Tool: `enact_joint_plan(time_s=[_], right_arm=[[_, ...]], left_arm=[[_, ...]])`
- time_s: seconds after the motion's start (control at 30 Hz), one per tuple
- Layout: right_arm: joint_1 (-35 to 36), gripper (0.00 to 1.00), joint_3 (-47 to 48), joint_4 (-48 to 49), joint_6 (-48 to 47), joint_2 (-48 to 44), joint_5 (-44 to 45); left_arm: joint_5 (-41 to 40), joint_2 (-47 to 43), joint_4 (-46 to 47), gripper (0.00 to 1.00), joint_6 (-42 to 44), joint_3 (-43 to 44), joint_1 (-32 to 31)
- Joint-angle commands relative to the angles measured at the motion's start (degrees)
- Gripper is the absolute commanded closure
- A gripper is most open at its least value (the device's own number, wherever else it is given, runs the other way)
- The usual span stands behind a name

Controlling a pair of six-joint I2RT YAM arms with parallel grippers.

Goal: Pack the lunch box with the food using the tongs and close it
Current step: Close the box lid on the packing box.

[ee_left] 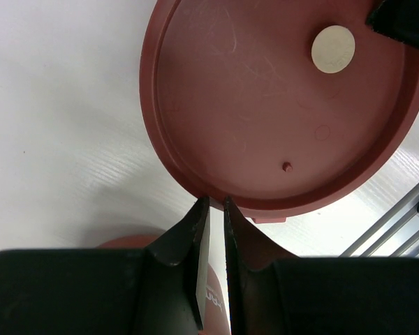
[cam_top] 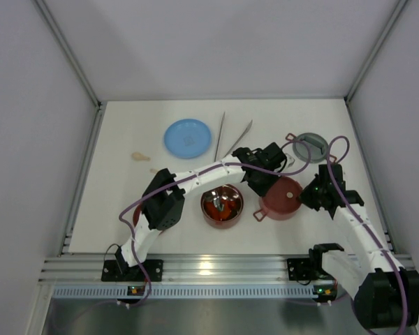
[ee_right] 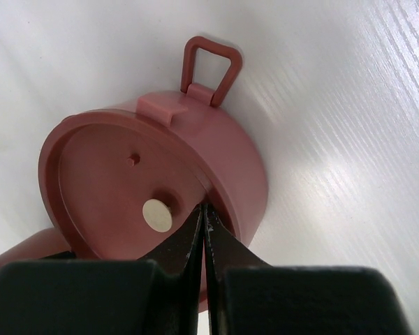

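The lunch box stands as two dusty-red bowls. One bowl point(cam_top: 222, 206) is open with red, orange and dark food point(cam_top: 221, 201) inside. The other bowl point(cam_top: 282, 199) carries a flat maroon lid point(ee_left: 265, 105) with a pale round disc point(ee_left: 333, 49) on it. My left gripper point(ee_left: 216, 202) has its tips at that lid's near rim, the jaws a thin slit apart with nothing between them. My right gripper point(ee_right: 204, 208) is shut, its tips touching the opposite rim point(ee_right: 223, 192). The silver tongs point(cam_top: 227, 137) lie on the table beyond the bowls, untouched.
A light-blue plate point(cam_top: 188, 137) lies at the back left of the tongs. The grey top lid point(cam_top: 311, 145) sits at the back right. A small pale scrap point(cam_top: 140, 156) lies left of the plate. White walls enclose the table on three sides.
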Motion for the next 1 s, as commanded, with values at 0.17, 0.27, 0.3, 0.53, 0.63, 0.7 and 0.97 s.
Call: enact_joint_plan(time_s=[0.17,0.27,0.3,0.53,0.63,0.7,0.97], right_arm=[[0.2,1.0,4.5,-3.2,-3.2,1.2,3.2],[0.2,1.0,8.2,-2.8,-3.8,1.3,3.4],[0.2,1.0,9.7,-2.3,-4.0,1.8,3.0],[0.1,1.0,12.9,4.3,-4.5,5.7,-5.5],[0.1,1.0,12.8,6.6,-4.0,7.1,-6.8],[0.2,1.0,11.6,8.8,-3.5,8.2,-7.9],[1.1,1.0,4.7,18.4,-3.0,19.5,-7.2]], left_arm=[[-1.6,4.7,-1.0,0.82,-0.5,-1.7,-0.9],[-1.6,4.7,-1.0,0.82,-0.9,-1.8,-0.9],[-1.6,4.7,-1.0,0.82,-0.9,-1.7,-0.9],[-2.3,4.2,-1.0,0.82,-0.7,-1.4,-0.9],[-2.3,4.2,-1.3,0.82,-0.8,-0.9,-0.9],[-2.5,4.2,-1.5,0.82,-0.8,-0.7,-0.9],[-2.3,4.8,-1.8,0.82,-1.0,0.5,-0.9]])
